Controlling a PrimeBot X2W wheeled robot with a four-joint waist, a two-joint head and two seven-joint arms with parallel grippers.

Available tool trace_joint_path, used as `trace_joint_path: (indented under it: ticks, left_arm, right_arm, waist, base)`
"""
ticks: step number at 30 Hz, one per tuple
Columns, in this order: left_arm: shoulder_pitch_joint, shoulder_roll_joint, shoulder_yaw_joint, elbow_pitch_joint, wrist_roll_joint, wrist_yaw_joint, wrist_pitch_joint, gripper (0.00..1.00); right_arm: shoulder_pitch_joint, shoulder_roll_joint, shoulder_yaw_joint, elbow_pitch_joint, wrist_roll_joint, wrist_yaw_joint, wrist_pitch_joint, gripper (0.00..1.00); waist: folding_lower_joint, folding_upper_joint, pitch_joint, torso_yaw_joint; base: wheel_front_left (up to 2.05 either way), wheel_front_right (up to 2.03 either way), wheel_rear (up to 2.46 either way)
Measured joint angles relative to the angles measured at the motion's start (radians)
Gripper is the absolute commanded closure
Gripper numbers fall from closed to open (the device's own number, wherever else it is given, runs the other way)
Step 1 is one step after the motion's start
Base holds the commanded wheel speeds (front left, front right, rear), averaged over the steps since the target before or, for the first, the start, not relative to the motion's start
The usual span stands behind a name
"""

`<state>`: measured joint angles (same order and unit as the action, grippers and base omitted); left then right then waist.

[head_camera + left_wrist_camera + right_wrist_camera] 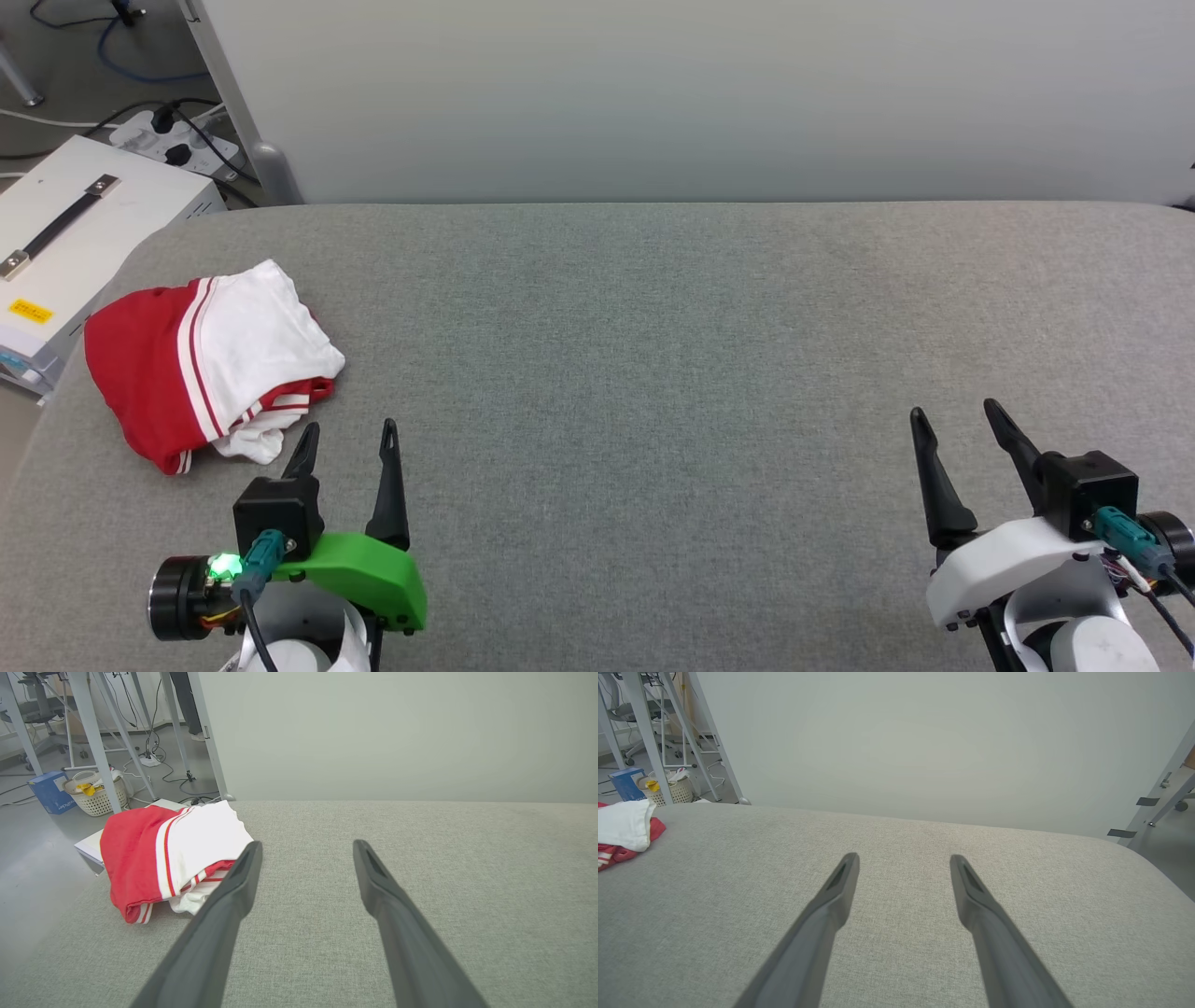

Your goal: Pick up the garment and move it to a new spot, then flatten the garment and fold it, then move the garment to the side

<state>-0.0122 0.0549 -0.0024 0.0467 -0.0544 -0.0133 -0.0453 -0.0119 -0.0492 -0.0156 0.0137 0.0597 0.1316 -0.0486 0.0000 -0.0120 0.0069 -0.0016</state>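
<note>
My left tool [351, 425] stands released, jaws wide and empty, fingers pointing toward the far side. The right tool [954, 408] is likewise spread with nothing in it, well apart at the near right. Just beyond the left tool's left finger, close to the left edge of the counter [653, 308], lies the garment [205, 359] — a loose heap, with the red body bunched under a white sleeve with striped trim. One white fold reaches almost to the fingertip. I judge it light, soft and limp: it will sag and trail from any single hold, though the knit should not slip much between the fingers. I would pinch a thick ridge — the raised white fold on top or the striped hem at the near left — rather than a flat layer, since the heap hides where the collar and shoulders lie.
</note>
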Motion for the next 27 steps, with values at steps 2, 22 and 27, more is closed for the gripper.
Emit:
trace_joint_path:
  ticks: [2,22,27]
  left_arm:
    - [0.000,0.000,0.000,0.001,0.000,0.000,-0.007,0.00]
    - [0.000,0.000,-0.003,0.001,-0.043,-0.019,-0.049,0.00]
    - [0.000,0.000,-0.008,0.016,-0.046,-0.024,-0.060,0.00]
  right_arm:
    - [-0.001,0.000,-0.003,0.000,0.012,0.000,-0.004,0.00]
    - [-0.011,0.000,-0.006,-0.006,0.039,0.000,-0.048,0.00]
    - [-0.011,0.000,-0.002,0.007,0.039,0.000,-0.057,0.00]
  waist:
    - [0.0000,0.0000,0.001,0.000]
    - [0.0000,0.0000,0.005,0.000]
    - [0.0000,0.0000,0.004,0.000]
  base:
    - [0.00,0.00,0.00]
    - [0.00,0.00,0.00]
    - [0.00,0.00,0.00]
